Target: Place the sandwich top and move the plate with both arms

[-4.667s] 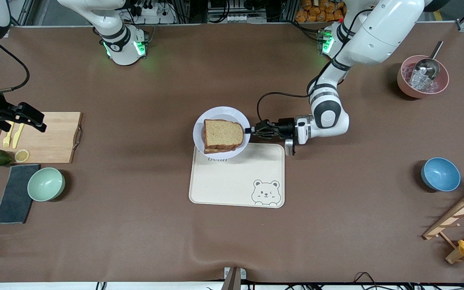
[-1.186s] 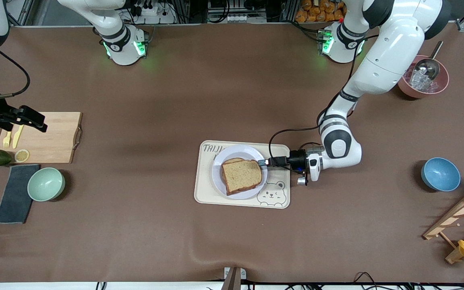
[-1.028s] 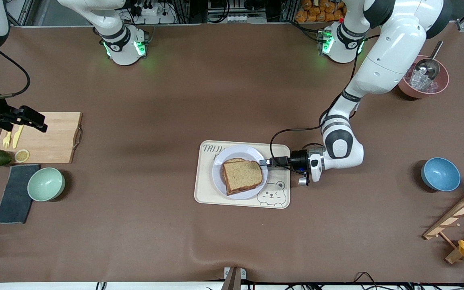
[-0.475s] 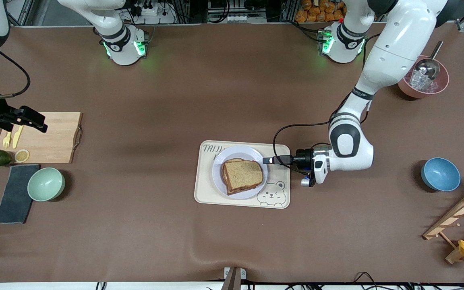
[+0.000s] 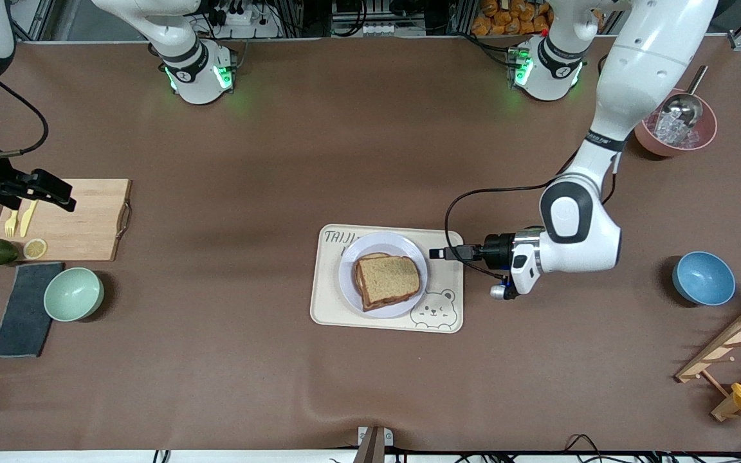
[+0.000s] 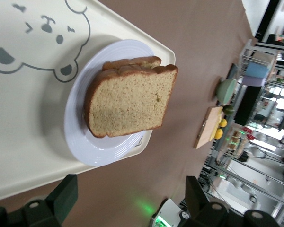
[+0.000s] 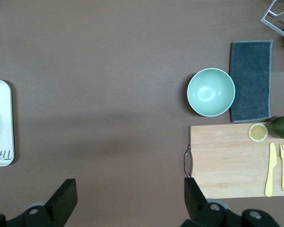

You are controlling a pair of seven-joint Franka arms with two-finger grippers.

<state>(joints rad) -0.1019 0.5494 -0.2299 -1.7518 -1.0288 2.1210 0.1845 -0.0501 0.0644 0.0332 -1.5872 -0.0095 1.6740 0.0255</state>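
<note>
The task looks nearly done: the bread slice tops the sandwich on the plate on the tray, mid-frame, both the left gripper and the right gripper spread and empty.

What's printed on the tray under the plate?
A grey outline bear face on the cream tray, plus dark lettering by the plate; clearest in the front view.

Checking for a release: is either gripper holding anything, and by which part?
Nothing is held. The left gripper is open beside the plate; the right gripper is open over the cutting board.
</note>
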